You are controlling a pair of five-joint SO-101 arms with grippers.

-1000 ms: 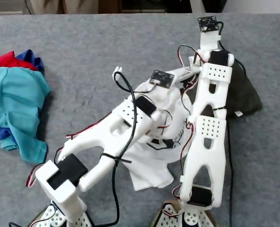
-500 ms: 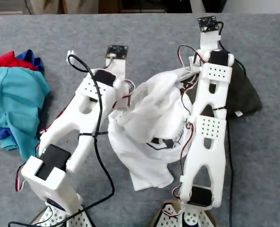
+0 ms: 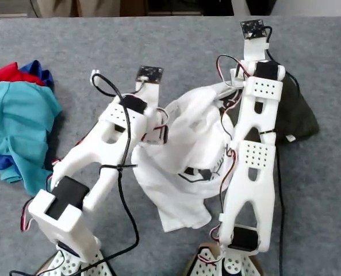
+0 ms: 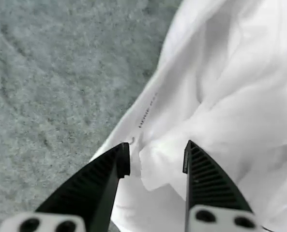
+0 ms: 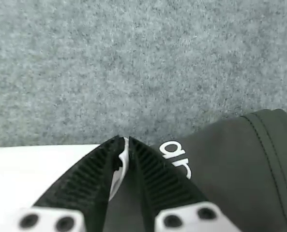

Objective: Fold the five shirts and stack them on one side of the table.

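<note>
High view, white shirt: the white shirt (image 3: 184, 158) lies crumpled near the centre of the grey table (image 3: 158, 52), between the two arms, with part of it lifted in a loose hump.
Left claw: the left claw (image 4: 156, 154) stands apart around a fold of this shirt's edge at its 9 o'clock side; the jaws do not pinch the cloth yet.
Right claw: the right claw (image 5: 124, 140) is closed on a thin strip of white cloth at the shirt's 1 o'clock corner.
Black shirt: the black shirt (image 3: 297, 118) lies at 3 o'clock of the white one, partly under the right arm; I cannot tell if it is folded properly.
Unfolded pile: at the 9 o'clock edge of the table, the teal shirt (image 3: 23, 123) lies on the red shirt (image 3: 6, 73) and the blue shirt (image 3: 41, 72), all rumpled.
Progress: I judge the task is in its early part. At most one shirt seems done, the white one is in work, three wait, and no stack is built.
</note>
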